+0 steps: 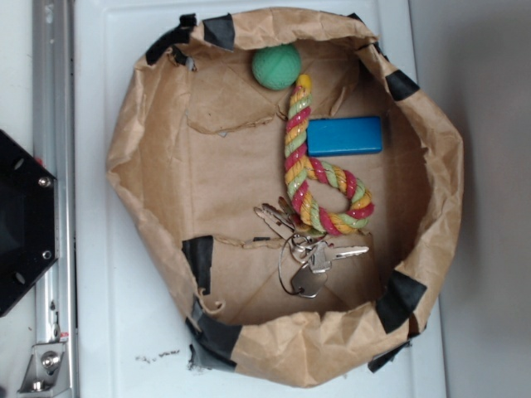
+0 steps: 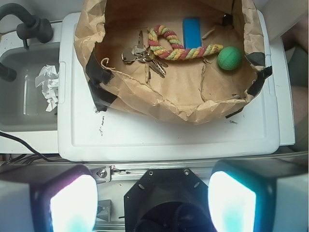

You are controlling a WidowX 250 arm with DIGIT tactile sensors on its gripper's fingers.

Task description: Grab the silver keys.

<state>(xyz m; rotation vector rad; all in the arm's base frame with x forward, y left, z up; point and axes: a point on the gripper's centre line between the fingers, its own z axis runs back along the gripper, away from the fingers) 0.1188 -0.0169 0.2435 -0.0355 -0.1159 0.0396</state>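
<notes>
Keys, silver, lie touching the rope toy; your open fingers risk snagging rope as you descend.

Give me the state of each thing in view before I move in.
Silver keys: lying flat in the paper bin, ungrasped.
Rope toy: loop resting against the keys.
Green ball: loose, near the rim.
Blue block: flat beside the rope.
Gripper: open, outside the bin.
</notes>
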